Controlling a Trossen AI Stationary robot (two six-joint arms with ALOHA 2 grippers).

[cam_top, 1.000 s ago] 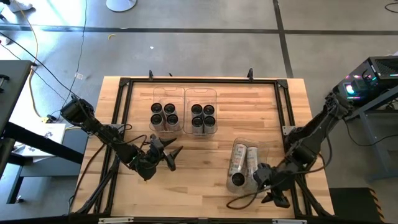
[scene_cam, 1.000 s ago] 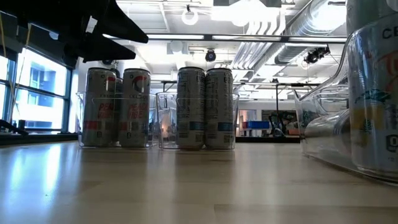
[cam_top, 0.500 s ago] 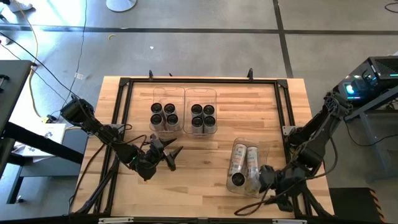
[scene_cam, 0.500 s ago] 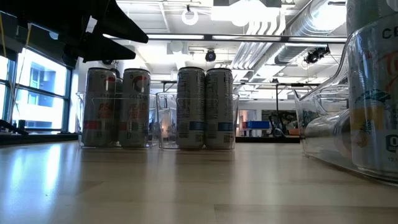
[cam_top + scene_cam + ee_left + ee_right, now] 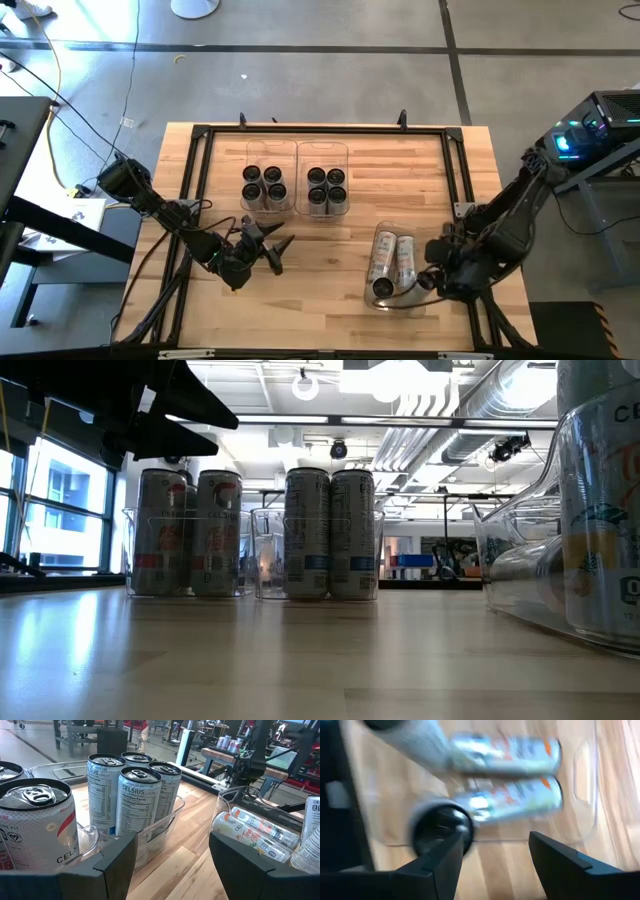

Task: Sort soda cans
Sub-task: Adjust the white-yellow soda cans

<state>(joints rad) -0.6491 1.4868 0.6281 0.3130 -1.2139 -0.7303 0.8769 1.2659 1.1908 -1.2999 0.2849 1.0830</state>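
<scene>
While the left tool hovers with its fingers spread and empty near the two clear plastic bins of upright silvery soda cans on the wooden surface, the right tool, also spread and empty, sits beside a third bin holding cans lying flat.

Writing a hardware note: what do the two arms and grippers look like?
Both arms are dark, jointed, with cables trailing along them. The left gripper and right gripper each have two flat, dark, angular fingers. No markings are legible.
</scene>
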